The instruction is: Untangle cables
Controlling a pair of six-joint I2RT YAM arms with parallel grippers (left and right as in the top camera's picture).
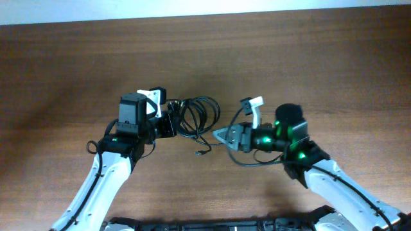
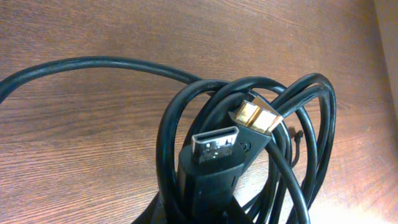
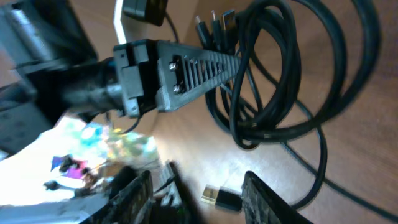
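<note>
The cables [image 1: 198, 115] are thin black cords wound into one loose coil at the table's middle. My left gripper [image 1: 169, 123] is at the coil's left edge, shut on the cables. In the left wrist view the coil [image 2: 292, 143] fills the frame, and a black plug [image 2: 217, 155] and a gold plug [image 2: 256, 117] stick up from the jaws [image 2: 208, 218]. My right gripper [image 1: 220, 136] is open just right of the coil. In the right wrist view its fingers [image 3: 198, 182] straddle a small gold-tipped plug [image 3: 221, 198] hanging in the air without touching it. The coil also shows there [image 3: 292, 93].
A thin cord tail with a small plug [image 1: 202, 153] hangs in the air over the wooden table [image 1: 308, 58] below the coil. My left gripper's finger [image 3: 199, 65] reaches into the coil in the right wrist view.
</note>
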